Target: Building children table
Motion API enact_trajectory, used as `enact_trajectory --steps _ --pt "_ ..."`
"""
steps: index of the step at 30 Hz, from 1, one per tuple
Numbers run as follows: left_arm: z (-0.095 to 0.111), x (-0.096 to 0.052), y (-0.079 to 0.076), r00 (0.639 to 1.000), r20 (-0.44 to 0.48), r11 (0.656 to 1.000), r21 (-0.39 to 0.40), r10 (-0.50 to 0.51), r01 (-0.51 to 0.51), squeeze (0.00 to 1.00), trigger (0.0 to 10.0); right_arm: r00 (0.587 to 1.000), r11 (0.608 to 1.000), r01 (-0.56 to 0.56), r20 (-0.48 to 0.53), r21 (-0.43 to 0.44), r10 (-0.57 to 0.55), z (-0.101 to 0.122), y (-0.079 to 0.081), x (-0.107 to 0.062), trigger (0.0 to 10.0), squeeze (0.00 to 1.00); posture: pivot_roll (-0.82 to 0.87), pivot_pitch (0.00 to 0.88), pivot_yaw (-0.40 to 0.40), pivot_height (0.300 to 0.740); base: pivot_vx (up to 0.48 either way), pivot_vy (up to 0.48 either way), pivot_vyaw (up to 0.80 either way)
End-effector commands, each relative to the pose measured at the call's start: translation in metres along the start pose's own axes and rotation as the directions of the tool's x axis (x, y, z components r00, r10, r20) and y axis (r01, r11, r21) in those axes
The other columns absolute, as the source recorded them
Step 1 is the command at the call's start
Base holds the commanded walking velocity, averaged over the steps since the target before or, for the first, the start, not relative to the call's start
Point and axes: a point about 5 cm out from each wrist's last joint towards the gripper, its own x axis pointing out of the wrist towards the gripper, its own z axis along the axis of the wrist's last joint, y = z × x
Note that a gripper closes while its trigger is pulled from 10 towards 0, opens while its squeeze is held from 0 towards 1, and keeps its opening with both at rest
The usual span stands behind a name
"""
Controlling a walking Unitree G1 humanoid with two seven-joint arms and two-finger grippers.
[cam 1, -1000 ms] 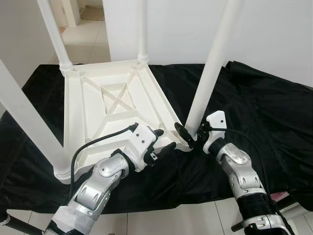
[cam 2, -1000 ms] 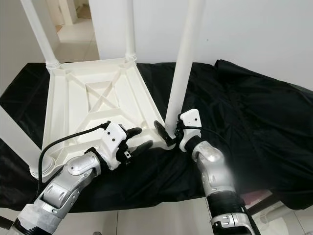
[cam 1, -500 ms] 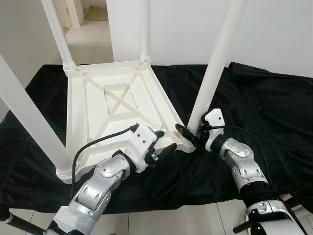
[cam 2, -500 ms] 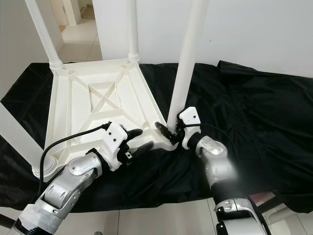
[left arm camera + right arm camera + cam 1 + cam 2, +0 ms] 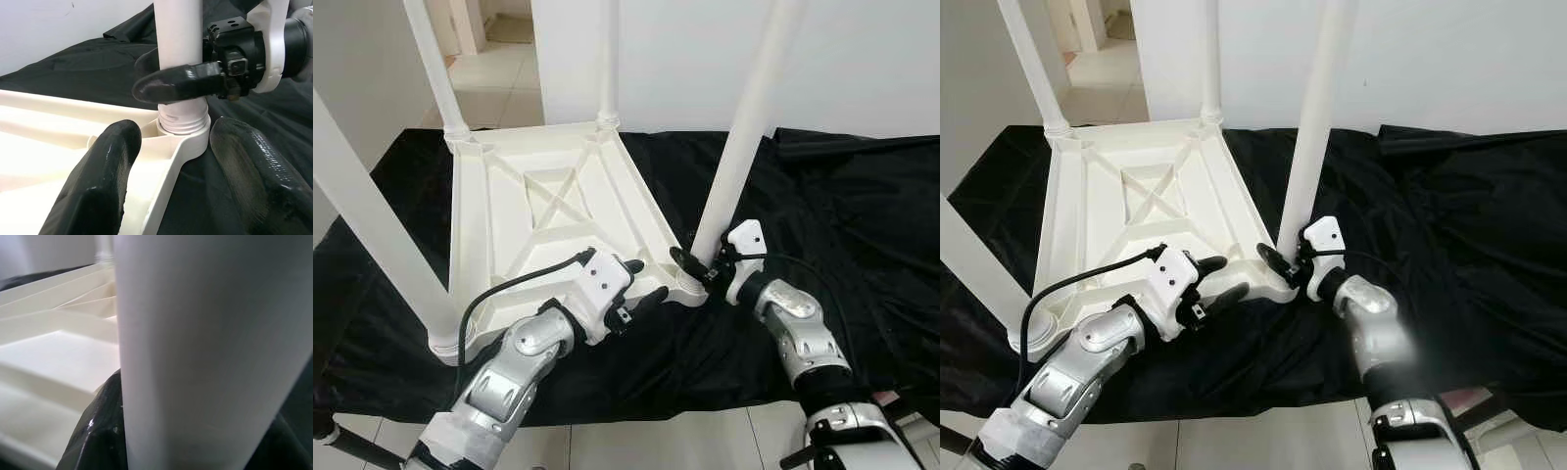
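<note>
A white plastic children's table lies upside down on a black cloth, its legs pointing up. My right gripper is shut on the base of the near-right leg, just above its threaded collar. One finger wraps the leg's front; the other is hidden behind it. In the right wrist view the leg sits tight against a finger. My left gripper is open at the same corner, its fingers straddling the corner socket without touching the leg.
Three other legs stand up: near left, far left and far middle. The black cloth spreads wide to the right, rumpled. A white wall rises behind it. Tiled floor shows at the front and back left.
The camera has shifted slightly. My right gripper stays clamped on the leg's base while its forearm has swung a little. The left gripper is still open at the corner.
</note>
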Motion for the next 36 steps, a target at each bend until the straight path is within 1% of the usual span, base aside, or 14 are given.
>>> enact_trajectory --steps 1,7,8,9,11,12,13,15,17,23,24,34,35,36 --pt "-0.006 -0.001 -0.002 0.999 -0.032 1.0 -0.001 -0.028 0.028 0.0 10.0 0.996 0.996 0.085 -0.036 0.026 -0.084 -0.006 -0.002 -0.003 10.0 0.0 -0.04 0.0 -0.039 0.74 0.0 0.0 0.0" --pt "-0.006 0.0 0.0 1.0 -0.025 1.0 0.025 -0.001 0.002 0.0 10.0 0.984 0.982 0.18 -0.018 0.055 -0.179 -0.001 0.001 -0.001 10.0 0.0 -0.04 0.0 -0.04 0.74 0.0 0.0 0.0" --pt "-0.007 0.0 0.002 1.0 -0.026 1.0 0.029 0.01 -0.009 0.0 10.0 0.966 0.962 0.259 -0.015 0.083 -0.259 -0.001 0.002 -0.001 10.0 0.0 -0.04 0.0 -0.043 0.74 0.0 0.0 0.0" --pt "-0.007 0.0 0.002 1.0 -0.026 1.0 0.029 0.01 -0.009 0.0 10.0 0.966 0.962 0.259 -0.015 0.083 -0.259 -0.001 0.002 -0.001 10.0 0.0 -0.04 0.0 -0.043 0.74 0.0 0.0 0.0" --pt "-0.008 0.001 0.005 0.999 -0.032 0.999 0.032 0.033 -0.032 0.0 10.0 0.924 0.916 0.383 -0.027 0.118 -0.382 -0.002 0.01 0.0 10.0 0.0 -0.04 0.0 -0.048 0.74 0.0 0.0 0.0" --pt "-0.009 0.001 0.005 0.998 -0.035 0.999 0.019 0.046 -0.046 0.0 10.0 0.89 0.874 0.454 -0.055 0.171 -0.452 -0.004 0.022 0.002 10.0 0.0 -0.04 0.0 -0.054 0.74 0.0 0.0 0.0" --pt "-0.009 0.001 0.005 0.998 -0.035 0.999 0.019 0.046 -0.046 0.0 10.0 0.89 0.874 0.454 -0.055 0.171 -0.452 -0.004 0.022 0.002 10.0 0.0 -0.04 0.0 -0.054 0.74 0.0 0.0 0.0" --pt "-0.008 0.002 0.004 0.998 -0.027 0.999 -0.017 0.048 -0.049 0.0 10.0 0.879 0.858 0.474 -0.061 0.197 -0.472 -0.001 0.033 0.006 10.0 0.0 -0.04 0.0 -0.055 0.74 0.0 0.0 0.0" --pt "-0.008 0.002 0.004 0.998 -0.028 0.998 -0.005 0.056 -0.056 0.0 10.0 0.869 0.832 0.489 -0.066 0.26 -0.49 0.002 0.046 0.012 10.0 0.0 -0.04 0.0 -0.059 0.74 0.0 0.0 0.0" --pt "-0.009 0.003 0.003 0.997 -0.029 0.997 0.024 0.075 -0.074 0.0 10.0 0.892 0.858 0.449 -0.064 0.251 -0.448 0.003 0.054 0.014 10.0 0.0 -0.04 0.0 -0.068 0.74 0.0 0.0 0.0" --pt "-0.009 0.003 0.003 0.996 -0.029 0.996 0.032 0.08 -0.079 0.0 10.0 0.901 0.869 0.431 -0.058 0.245 -0.43 0.003 0.053 0.013 10.0 1.0 -0.04 0.0 -0.071 0.74 0.0 0.0 0.0" --pt "-0.01 0.002 0.007 0.995 -0.025 0.994 0.055 0.095 -0.094 0.0 10.0 0.918 0.895 0.392 -0.025 0.211 -0.396 0.006 0.042 0.006 10.0 1.0 -0.03 0.0 -0.083 0.74 0.0 0.0 0.0" --pt "-0.01 0.001 0.006 0.997 -0.023 0.996 0.05 0.08 -0.079 0.0 10.0 0.933 0.914 0.357 -0.019 0.192 -0.36 0.005 0.039 0.003 10.0 0.0 -0.03 0.0 -0.085 0.74 0.0 0.0 0.0" --pt "-0.01 0.0 0.005 0.997 -0.023 0.997 0.047 0.068 -0.067 0.0 10.0 0.941 0.921 0.334 -0.022 0.2 -0.337 0.004 0.037 0.0 10.0 0.0 -0.03 0.0 -0.085 0.74 0.0 0.0 0.0"
